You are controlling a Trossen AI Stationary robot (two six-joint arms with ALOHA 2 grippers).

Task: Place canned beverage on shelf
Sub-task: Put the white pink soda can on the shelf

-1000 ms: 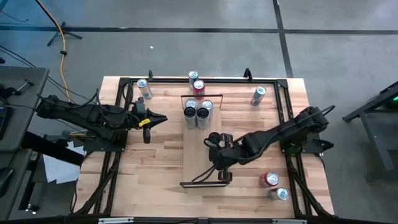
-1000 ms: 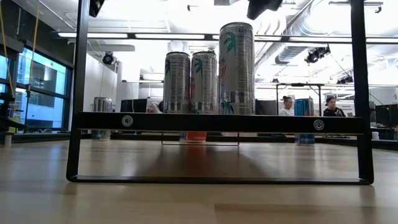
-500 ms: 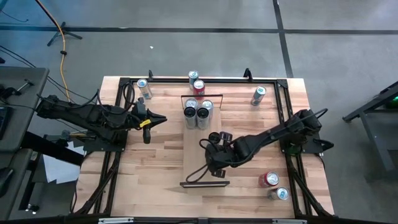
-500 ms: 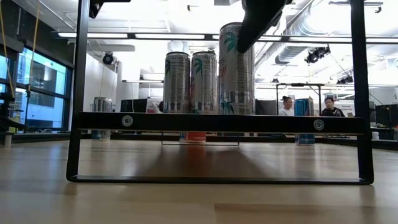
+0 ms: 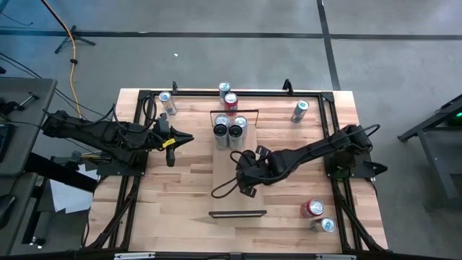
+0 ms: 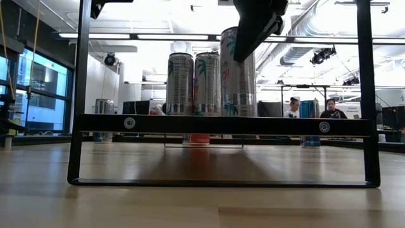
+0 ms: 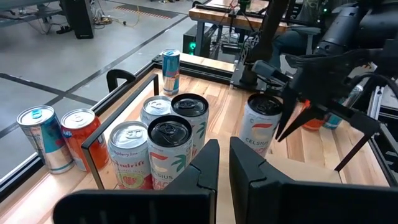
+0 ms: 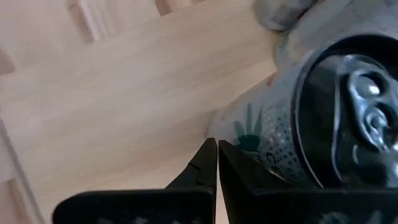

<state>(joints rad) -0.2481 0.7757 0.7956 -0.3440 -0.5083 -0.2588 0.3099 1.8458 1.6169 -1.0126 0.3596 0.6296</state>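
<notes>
Centrally, the shelf (image 5: 232, 170), a long narrow pale plank, is laid lengthwise on the butcher-block table (image 5: 180, 195), with a thin black rail (image 5: 237, 214) closing its near end. Five cans are counted upright on it: a cluster of four (image 5: 229, 131) at the far end, seen in the left wrist view as two rows of two, and a single white can (image 7: 261, 127) set a little nearer the middle, apart from the cluster. In the high view this can is largely covered by the right arm.

The right gripper (image 5: 246, 175) is held above the shelf just beside the single can; its fingers (image 8: 211, 163) are pressed together with nothing between them, the tips lying close to the can's side. In the low view the gripper (image 6: 248, 39) is seen in front of the can's upper part.

The left gripper (image 5: 186, 139) is held off the shelf's left side, above the tabletop, fingers (image 7: 208, 163) closed and empty.

Loose cans are noted on the tabletop: a red can and a silver can (image 5: 227, 94) behind the shelf's far end, one (image 5: 167, 102) at the far left, one (image 5: 299, 110) at the far right, and a red and a blue-topped pair (image 5: 318, 215) at the near right corner.

Two people (image 6: 310, 107) are seen in the room beyond the table.
</notes>
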